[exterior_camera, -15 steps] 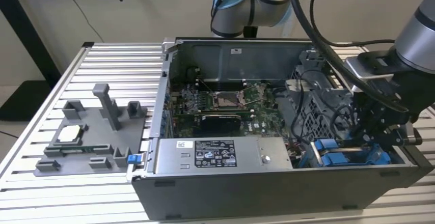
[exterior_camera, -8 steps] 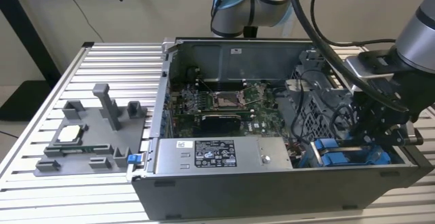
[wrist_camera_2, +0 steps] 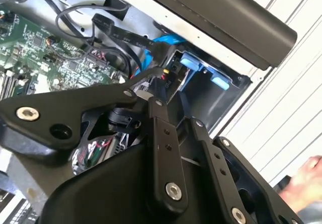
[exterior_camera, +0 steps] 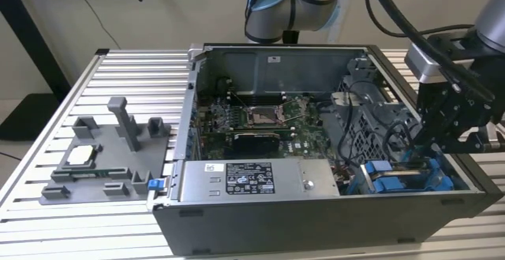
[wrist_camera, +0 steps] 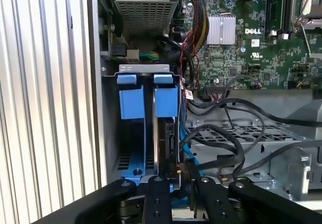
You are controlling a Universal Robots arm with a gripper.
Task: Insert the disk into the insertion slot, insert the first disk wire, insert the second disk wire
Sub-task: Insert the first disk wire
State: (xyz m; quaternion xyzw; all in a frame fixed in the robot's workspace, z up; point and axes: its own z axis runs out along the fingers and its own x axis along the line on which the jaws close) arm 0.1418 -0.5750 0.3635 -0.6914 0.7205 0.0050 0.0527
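Note:
The disk [wrist_camera: 162, 138] stands on edge inside the insertion slot [wrist_camera: 132, 148], its blue carrier tabs [wrist_camera: 166, 100] level with the neighbouring blue rail. The slot sits in the case's front corner at the exterior view's right [exterior_camera: 398, 180]. My gripper [wrist_camera: 177, 176] hangs right over the disk's near end, with its fingers [wrist_camera_2: 160, 90] drawn close together on a small black wire connector [wrist_camera_2: 170, 72]. A blue disk wire [wrist_camera: 188, 151] runs beside the disk and curves up past the bay [wrist_camera_2: 150, 53]. In the exterior view my gripper [exterior_camera: 424, 153] reaches down into that corner.
Loose black cables [wrist_camera: 226, 133] lie over a perforated metal cage beside the bay. The grey power-supply box [exterior_camera: 252, 180] and the motherboard [exterior_camera: 252, 118] take up the rest of the case. A grey fixture [exterior_camera: 110, 153] stands on the slatted table. A hand [wrist_camera_2: 307, 178] shows at the edge.

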